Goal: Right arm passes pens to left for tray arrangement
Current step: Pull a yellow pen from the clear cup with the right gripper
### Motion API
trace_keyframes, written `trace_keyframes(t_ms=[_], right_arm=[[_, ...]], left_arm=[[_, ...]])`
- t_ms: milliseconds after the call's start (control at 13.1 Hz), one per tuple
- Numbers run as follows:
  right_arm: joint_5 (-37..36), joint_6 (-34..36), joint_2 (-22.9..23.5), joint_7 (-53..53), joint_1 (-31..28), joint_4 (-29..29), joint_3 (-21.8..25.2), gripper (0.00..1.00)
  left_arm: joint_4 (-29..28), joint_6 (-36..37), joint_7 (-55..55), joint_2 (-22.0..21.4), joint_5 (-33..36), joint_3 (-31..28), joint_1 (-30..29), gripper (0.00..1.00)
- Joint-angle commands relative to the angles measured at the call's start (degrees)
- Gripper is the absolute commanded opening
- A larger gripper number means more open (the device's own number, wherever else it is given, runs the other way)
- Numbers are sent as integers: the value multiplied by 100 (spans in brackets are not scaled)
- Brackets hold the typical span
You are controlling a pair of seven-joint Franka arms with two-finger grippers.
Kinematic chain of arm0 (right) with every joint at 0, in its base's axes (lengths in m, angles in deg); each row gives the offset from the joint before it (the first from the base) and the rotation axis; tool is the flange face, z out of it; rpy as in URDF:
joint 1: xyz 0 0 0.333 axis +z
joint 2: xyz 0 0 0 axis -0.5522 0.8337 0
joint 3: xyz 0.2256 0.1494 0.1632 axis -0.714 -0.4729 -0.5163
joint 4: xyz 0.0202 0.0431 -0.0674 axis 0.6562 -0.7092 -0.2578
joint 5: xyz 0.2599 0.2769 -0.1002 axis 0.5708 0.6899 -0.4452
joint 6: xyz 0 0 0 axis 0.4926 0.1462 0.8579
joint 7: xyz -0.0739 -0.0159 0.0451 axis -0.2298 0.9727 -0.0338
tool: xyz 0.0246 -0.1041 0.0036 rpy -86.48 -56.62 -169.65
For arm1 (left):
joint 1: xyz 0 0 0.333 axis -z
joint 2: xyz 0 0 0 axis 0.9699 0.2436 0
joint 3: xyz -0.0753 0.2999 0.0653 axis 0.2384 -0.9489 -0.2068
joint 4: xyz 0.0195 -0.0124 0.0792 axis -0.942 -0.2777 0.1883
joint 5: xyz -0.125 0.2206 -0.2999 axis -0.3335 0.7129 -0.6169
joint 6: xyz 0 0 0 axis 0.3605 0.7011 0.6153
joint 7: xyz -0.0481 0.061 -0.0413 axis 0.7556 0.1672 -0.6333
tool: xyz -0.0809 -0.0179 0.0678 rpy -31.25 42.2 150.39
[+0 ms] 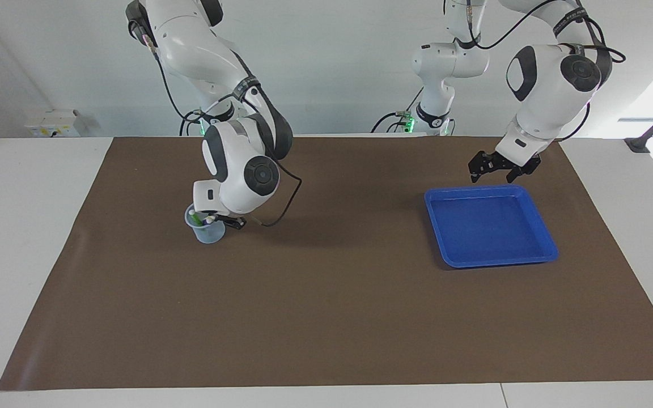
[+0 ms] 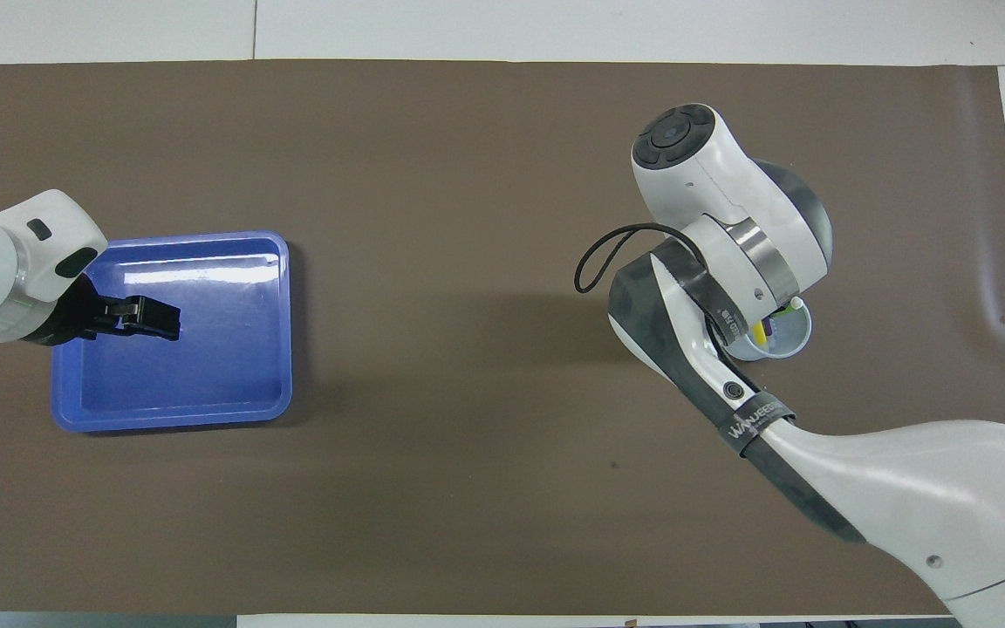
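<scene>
The pens stand in a small translucent cup [image 1: 206, 232] toward the right arm's end of the table. A green pen [image 1: 195, 217] with a pale end shows at its rim. From overhead, a yellow pen [image 2: 762, 331] and a purple one beside it show inside the cup [image 2: 792, 342]. My right gripper [image 1: 220, 219] is down at the cup's mouth and shut. Its wrist hides the fingertips and whatever is between them. My left gripper [image 1: 492, 175] hangs open and empty over the blue tray [image 1: 491, 226], above its middle. From overhead, the left gripper [image 2: 162, 318] sits over the tray [image 2: 206, 375].
A brown mat [image 1: 326, 306] covers most of the white table. The two arms' white bases with green lights [image 1: 434, 85] stand at the robots' edge. The right arm's black wrist cable [image 1: 287, 198] loops out beside the cup.
</scene>
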Motion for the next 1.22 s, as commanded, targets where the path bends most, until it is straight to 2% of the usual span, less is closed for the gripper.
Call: trace_keyframes(t_ms=[0,304,457,609,761,913,1141], right_arm=[[-104,-12,-227,-155,-78,-162,-61,0],[1,76,-840,-59,-86,-171,-61,0],[211,120,-1218,38,-86,-118,-61,0],[580,181,-1395,56,-86,83,-52,0],[1150,340,-1387,3,-104,504,-9,0],[1834,323,-1352,-163,-113,681,123,0],[3108,-325,-1264,-1197,-113,779,238,0]], left_arm=[[-122,-147,80,-63,82,-29,93,100],[-87,-147,124,-55,74,-29,138,100],[-113,-156,107,-63,65,-29,129,100],[-113,-138,150,-63,30,-29,138,100],[-122,-156,186,-63,12,-29,138,100],[-122,-147,186,-63,12,-29,138,100],[-96,-147,265,-63,12,-29,225,100]])
